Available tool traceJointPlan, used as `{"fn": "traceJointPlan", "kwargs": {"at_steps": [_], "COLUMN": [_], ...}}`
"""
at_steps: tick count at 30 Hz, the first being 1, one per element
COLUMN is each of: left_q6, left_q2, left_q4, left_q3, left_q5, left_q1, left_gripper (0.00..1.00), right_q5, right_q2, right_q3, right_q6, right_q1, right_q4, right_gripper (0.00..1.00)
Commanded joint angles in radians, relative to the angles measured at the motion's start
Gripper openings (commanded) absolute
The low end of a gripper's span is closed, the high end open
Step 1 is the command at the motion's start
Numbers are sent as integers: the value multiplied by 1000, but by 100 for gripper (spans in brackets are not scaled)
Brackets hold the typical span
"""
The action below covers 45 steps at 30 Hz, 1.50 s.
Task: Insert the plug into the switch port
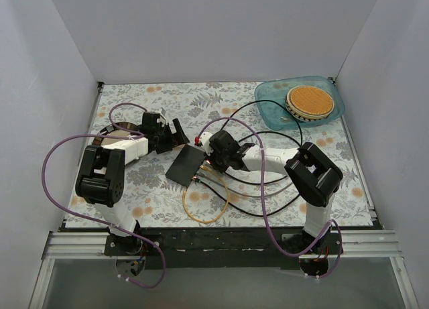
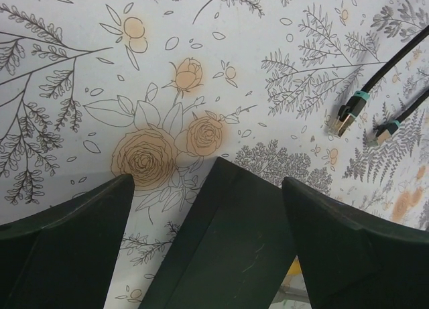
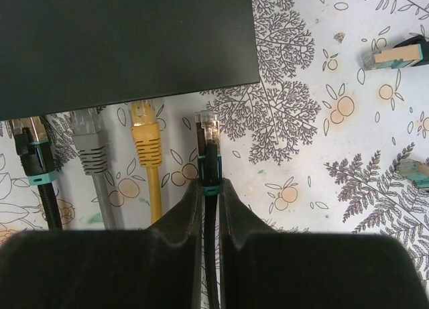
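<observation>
Top: two arms, one black box (image 1: 186, 165), right gripper (image 1: 213, 155) low at its 3 o'clock. 
Left wrist: left gripper (image 2: 208, 180) spread, empty, straddling the box corner. 
Right wrist: fingers (image 3: 177, 222) pinch one plug (image 3: 208, 136) just short of the box edge at 12 o'clock. Three other plugs (image 3: 145, 138) sit at its 9 o'clock. Ports seemingly hidden.

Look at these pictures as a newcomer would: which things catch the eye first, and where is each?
The flat black box lies mid-table, with black, grey and yellow cables reaching its edge. The right gripper grips a plug at its teal collar; the tip points at the box but stops short. A blue tray holding a round disc sits at the far right corner.
</observation>
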State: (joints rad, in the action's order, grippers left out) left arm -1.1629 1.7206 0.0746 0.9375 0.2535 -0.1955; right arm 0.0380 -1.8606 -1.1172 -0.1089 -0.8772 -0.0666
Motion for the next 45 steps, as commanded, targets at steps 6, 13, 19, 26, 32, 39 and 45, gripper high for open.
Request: {"fn": "traceJointPlan", "kwargs": {"at_steps": [6, 13, 19, 26, 32, 39, 45], "left_q6": [-3, -6, -9, -6, -12, -20, -21], "left_q2": [-1, 2, 2, 4, 5, 8, 17], "left_q4": [-49, -50, -55, -64, -70, -68, -96], "left_q3": [-17, -20, -20, -19, -20, -22, -23], "left_q5": [104, 119, 141, 167, 181, 191, 204], "left_q1": [14, 16, 16, 18, 16, 16, 16], "left_gripper": [92, 91, 90, 88, 87, 86, 84], "right_q5": [-20, -20, 16, 53, 39, 14, -12], "right_q2": [-20, -41, -74, -91, -107, -141, -158], "right_q3": [-56, -84, -122, -156, -177, -225, -263], "right_q6": [-6, -3, 14, 26, 18, 14, 9], "right_q1": [-14, -22, -23, -23, -23, -25, -26], "right_q4": [-15, -30, -64, -96, -116, -182, -211], "right_gripper": [1, 1, 1, 1, 1, 1, 1]}}
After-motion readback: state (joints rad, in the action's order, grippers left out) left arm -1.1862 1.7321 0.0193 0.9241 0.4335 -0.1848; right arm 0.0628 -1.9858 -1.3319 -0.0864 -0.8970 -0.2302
